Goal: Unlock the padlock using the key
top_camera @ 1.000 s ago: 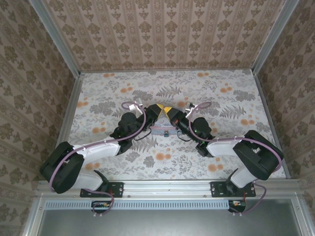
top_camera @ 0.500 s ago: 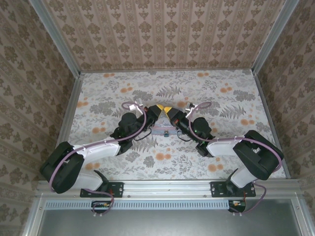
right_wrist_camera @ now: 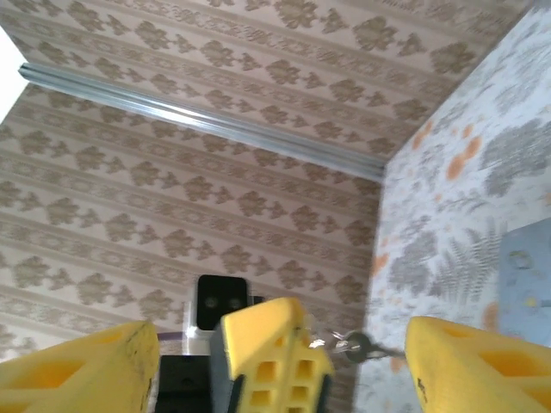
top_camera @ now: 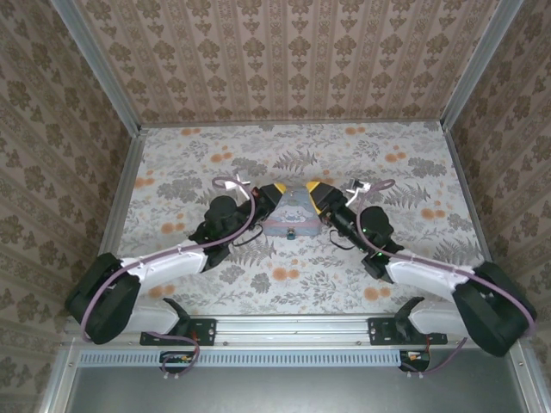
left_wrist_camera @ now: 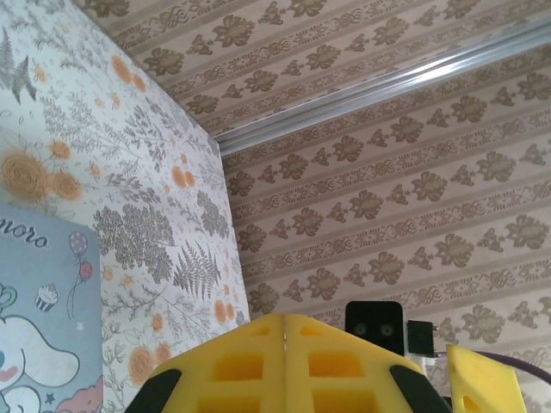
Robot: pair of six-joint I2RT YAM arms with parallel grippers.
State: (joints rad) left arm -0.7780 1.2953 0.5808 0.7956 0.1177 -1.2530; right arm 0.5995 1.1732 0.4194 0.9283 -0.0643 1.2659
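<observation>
Left gripper [top_camera: 275, 191] is clamped tight, its yellow fingertips pressed together. From the right wrist we see the key [right_wrist_camera: 351, 347], a thin silvery-grey sliver on a small ring, jutting sideways from that tip in mid-air; it is too blurred to show more detail. Right gripper [top_camera: 320, 193] stands with its jaws spread wide, its yellow fingers [right_wrist_camera: 82, 366] on either side of the left gripper's tip, and it grips nothing.

From overhead, we find the two grippers at the far corners of a pastel blue-pink tin [top_camera: 291, 213] lying flat between them. Its lid carries a white cartoon figure, a cupcake and balloons. The padlock [top_camera: 293, 232] sits at the tin's near edge as a tiny blue speck. We cannot make out its shackle at this size, nor whether it hangs from the tin.

All this rests on a table [top_camera: 387, 155] covered in a pale floral print of grey ferns and orange blossoms. Walls [top_camera: 293, 60] papered in beige striped damask close it in on three sides, with aluminium rails [top_camera: 95, 60] running along the corners.
</observation>
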